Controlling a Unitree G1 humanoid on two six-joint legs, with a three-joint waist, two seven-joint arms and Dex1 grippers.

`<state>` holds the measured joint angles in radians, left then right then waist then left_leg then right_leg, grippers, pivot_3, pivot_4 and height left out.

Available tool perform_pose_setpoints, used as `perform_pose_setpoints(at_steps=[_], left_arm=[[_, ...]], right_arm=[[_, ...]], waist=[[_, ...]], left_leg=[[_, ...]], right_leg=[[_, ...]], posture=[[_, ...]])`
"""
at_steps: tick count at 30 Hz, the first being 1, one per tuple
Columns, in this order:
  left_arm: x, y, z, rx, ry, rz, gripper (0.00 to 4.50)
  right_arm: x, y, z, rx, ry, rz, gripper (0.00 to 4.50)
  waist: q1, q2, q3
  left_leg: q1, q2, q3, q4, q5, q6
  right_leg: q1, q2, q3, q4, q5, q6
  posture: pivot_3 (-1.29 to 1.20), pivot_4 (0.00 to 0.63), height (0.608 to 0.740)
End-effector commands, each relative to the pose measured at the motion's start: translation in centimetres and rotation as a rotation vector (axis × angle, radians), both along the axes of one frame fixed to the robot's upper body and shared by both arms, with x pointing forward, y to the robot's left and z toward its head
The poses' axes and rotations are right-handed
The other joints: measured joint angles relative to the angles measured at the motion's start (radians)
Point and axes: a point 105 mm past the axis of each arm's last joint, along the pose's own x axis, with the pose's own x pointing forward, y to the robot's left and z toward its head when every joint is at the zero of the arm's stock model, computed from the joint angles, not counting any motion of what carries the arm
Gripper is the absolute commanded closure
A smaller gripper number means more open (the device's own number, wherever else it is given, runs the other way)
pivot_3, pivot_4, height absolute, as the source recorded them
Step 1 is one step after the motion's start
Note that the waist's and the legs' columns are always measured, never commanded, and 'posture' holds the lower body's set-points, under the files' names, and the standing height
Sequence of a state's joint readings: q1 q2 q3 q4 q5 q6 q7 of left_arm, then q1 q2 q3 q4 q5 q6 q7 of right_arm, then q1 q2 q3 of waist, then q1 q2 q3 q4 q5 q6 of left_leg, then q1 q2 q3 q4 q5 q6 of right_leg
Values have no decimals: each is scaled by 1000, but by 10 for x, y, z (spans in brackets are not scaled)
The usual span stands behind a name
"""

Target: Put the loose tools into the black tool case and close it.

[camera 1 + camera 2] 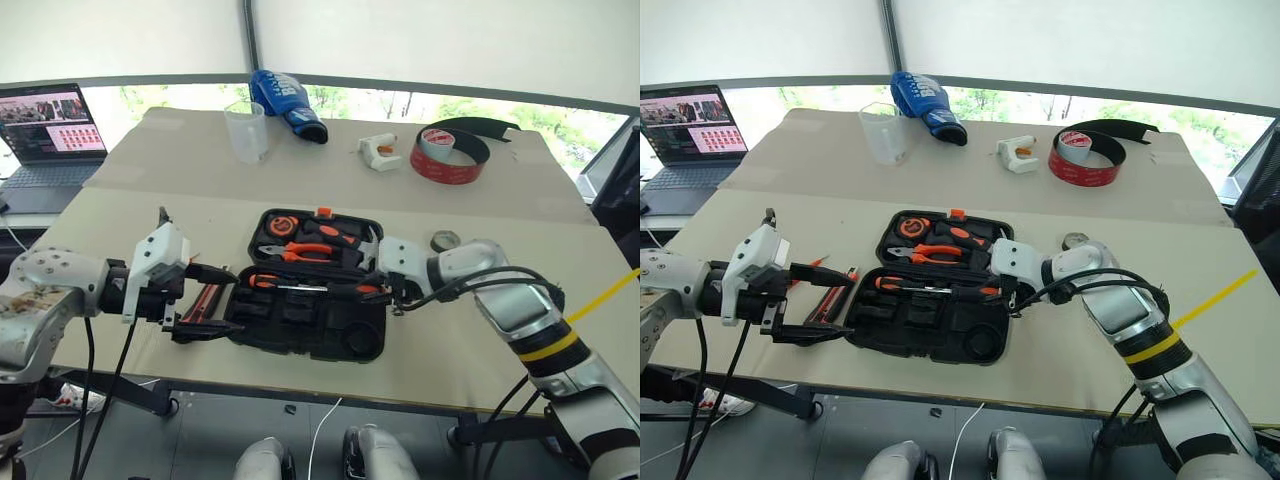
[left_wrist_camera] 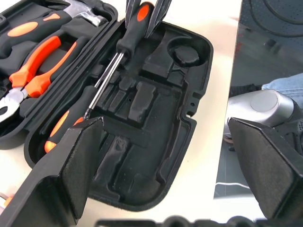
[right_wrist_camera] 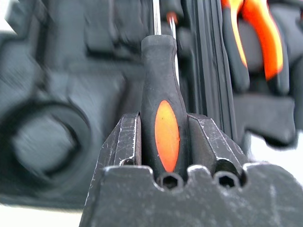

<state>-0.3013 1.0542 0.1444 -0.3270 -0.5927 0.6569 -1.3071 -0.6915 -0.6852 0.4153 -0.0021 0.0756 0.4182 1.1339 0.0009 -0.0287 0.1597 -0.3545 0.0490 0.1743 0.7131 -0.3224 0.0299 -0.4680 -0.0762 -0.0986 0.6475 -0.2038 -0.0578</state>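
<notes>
Black plastic clamshell tool case (image 1: 310, 300) lies open near the front edge of the beige counter (image 1: 480, 350), roughly midway along it. Rear half, with the orange latch at its far rim, holds orange-handled pliers (image 1: 305, 252) and other orange-and-black tools in their slots. Front half shows moulded slots, most of them unfilled, including a round recess at its right front corner.

Right gripper (image 1: 380, 290) is clamped on the handle of an orange-and-black-handled screwdriver (image 2: 128, 42); the right wrist view shows both fingers pressed against the handle's sides. The screwdriver lies along the case's hinge line, over the back of the front half, shaft pointing toward the left. A second orange-and-black screwdriver (image 2: 64, 130) lies further left along the same line, its handle toward the case's left end.

Left gripper (image 1: 815, 305) hovers at the case's left end with its fingers wide apart, one above the other, holding nothing. Just under and beside it on the counter, left of the case, lie a thin red screwdriver (image 1: 808, 265) and an orange-black utility knife (image 1: 835, 295).

Small dark tape roll (image 1: 445, 241) sits on the counter right of the case, behind the right arm.

Toward the back edge: clear plastic cup (image 1: 246, 130), blue pouch (image 1: 287, 103), white glue gun (image 1: 380, 150), and a big red-and-grey tape roll (image 1: 450, 152) with a loose black strip. An open laptop (image 1: 50, 140) stands on a separate surface off the counter's back left corner.
</notes>
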Motion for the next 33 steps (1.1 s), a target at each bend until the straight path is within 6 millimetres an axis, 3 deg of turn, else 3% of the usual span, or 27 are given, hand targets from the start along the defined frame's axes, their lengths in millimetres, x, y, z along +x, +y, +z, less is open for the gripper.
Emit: perform_pose_setpoints(at_steps=[1, 12, 14, 18, 23, 25, 32, 33], left_arm=[[-2, -1, 10, -4, -48, -1, 0], [0, 0, 8, 3, -57, -1, 0], [1, -1, 8, 2, -59, -3, 0], [2, -2, 8, 1, -63, -7, 0], [5, -2, 8, 0, -68, -12, 0], [6, -3, 8, -1, -71, -13, 0], [10, -1, 8, 10, -84, -7, 0], [10, -1, 8, 10, -84, -7, 0]], right_arm=[[-1, 6, 5, -6, -32, 32, 3444], [-9, 21, 2, 63, 42, -9, 3444], [-8, 20, 1, 55, 39, -22, 2427], [-10, 23, 12, 104, 36, -20, 1203], [-8, 33, 24, 178, 43, -44, 1202], [-7, 34, 21, 181, 47, -56, 2212], [-9, 38, 12, 172, 65, -66, 4457], [-9, 40, 10, 176, 70, -68, 4457]], waist=[[-2, 0, 0], [-13, 0, 0], [-14, 0, 0], [-14, 0, 0], [-16, 0, 0], [-15, 0, 0], [-15, 0, 0], [-15, 0, 0]], left_leg=[[0, 0, 0, 0, 0, 0], [1, 1, 0, 0, 0, -1], [1, 0, 0, 0, 0, -1], [1, 1, 0, 0, 0, -1], [1, 1, 0, 0, 0, -1], [1, 1, 0, 0, 0, -1], [1, 0, 0, 0, 0, -1], [1, 0, 0, 0, 0, -1]], right_leg=[[0, 0, 0, 0, 0, 0], [1, 0, 0, 1, -1, 1], [1, 0, 0, 1, -1, 1], [1, 0, 0, 1, -1, 1], [1, 1, 1, 1, -1, 1], [1, 1, 1, 1, -1, 1], [1, 0, 0, 1, -1, 1], [1, 1, 0, 1, -1, 1]], posture=[[0, 150, 730], [0, 150, 730], [0, 150, 730], [0, 150, 730], [0, 150, 730], [0, 150, 730], [0, 150, 730], [0, 150, 730]])
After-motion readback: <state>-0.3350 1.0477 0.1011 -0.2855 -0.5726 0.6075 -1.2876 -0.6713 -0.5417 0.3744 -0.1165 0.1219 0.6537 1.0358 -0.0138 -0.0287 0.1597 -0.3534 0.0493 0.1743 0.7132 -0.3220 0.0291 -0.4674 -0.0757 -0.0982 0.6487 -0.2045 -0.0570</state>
